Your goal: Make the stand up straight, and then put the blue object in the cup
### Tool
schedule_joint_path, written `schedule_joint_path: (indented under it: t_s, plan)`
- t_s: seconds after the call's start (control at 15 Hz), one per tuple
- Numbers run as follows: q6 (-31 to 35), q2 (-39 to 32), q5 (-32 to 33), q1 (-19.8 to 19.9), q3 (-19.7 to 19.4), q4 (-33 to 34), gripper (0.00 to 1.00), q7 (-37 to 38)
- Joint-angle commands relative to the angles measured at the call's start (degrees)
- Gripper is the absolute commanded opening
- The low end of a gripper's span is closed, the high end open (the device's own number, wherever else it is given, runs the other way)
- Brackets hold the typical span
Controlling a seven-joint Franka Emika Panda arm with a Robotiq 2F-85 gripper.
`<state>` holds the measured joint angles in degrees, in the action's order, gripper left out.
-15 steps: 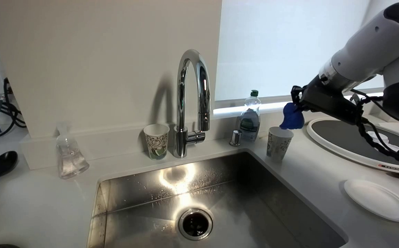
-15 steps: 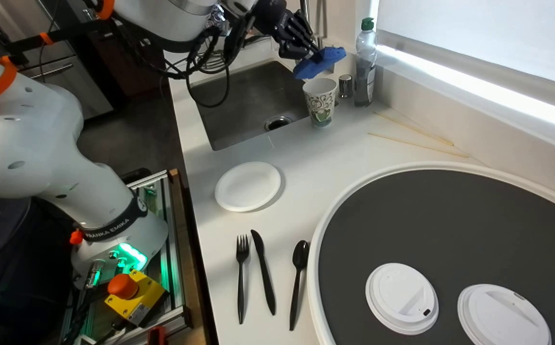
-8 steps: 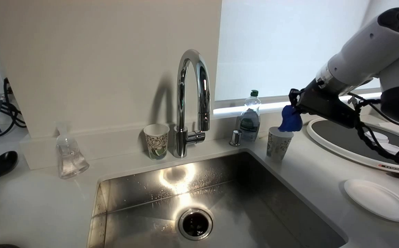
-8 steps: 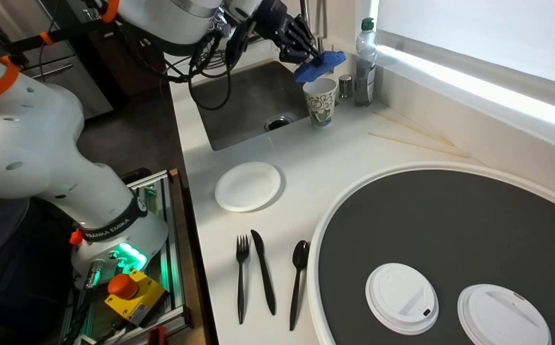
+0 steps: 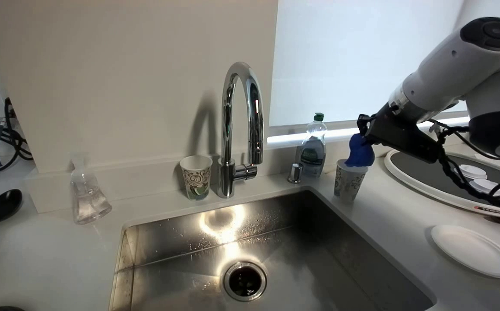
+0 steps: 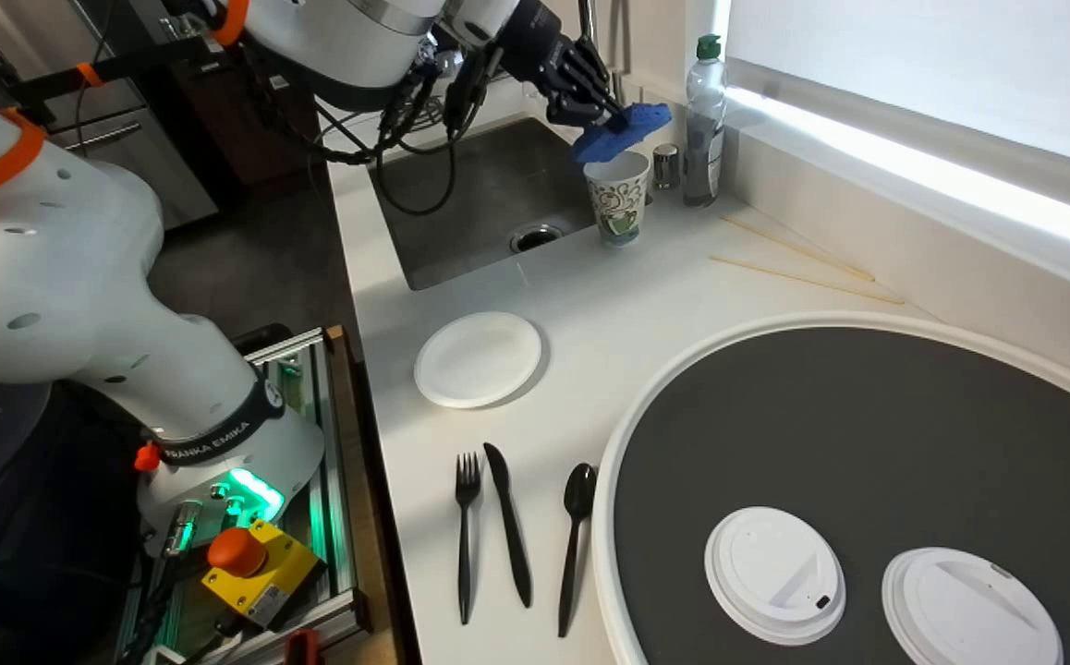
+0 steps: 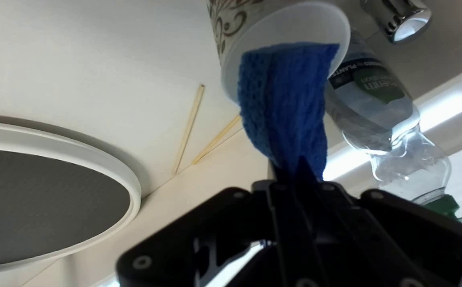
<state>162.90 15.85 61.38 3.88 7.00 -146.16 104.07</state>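
Observation:
The blue object is a bright blue sponge (image 5: pixel 360 151), also in the wrist view (image 7: pixel 295 95). My gripper (image 6: pixel 616 118) is shut on its upper end; the fingertips (image 7: pixel 295 169) pinch it in the wrist view. A white paper cup with a swirl pattern (image 5: pixel 347 186) stands upright on the counter beside the sink, below the sponge; it also shows in the other views (image 6: pixel 618 205) (image 7: pixel 237 24). The sponge's lower end hangs over the cup's mouth, at about rim height. I cannot tell whether it touches the rim. No plain white cup shows; it is hidden or out of view.
A second patterned cup (image 5: pixel 197 179) stands beside the faucet (image 5: pixel 228 129). A clear soap bottle (image 6: pixel 704 129) and a metal cap (image 6: pixel 666 166) stand close behind the near cup. The sink (image 5: pixel 232 242), a white plate (image 6: pixel 478 360), thin sticks (image 6: pixel 803 268) and a round grey board (image 6: pixel 831 425) surround it.
My gripper has moved down and slightly sideways with the sponge. The sponge's lower end now overlaps the cup's rim more in the exterior views. The cup has not moved.

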Motion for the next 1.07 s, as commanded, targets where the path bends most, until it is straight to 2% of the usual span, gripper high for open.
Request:
schedule_joint_path:
  t_s: [0.0,1.0]
  plan:
    - [-0.83,-2.28,4.39,1.65,1.51,1.92,0.02,4.63]
    - [-1.98,-5.88,9.85,1.97,2.36,3.78,0.02,10.44]
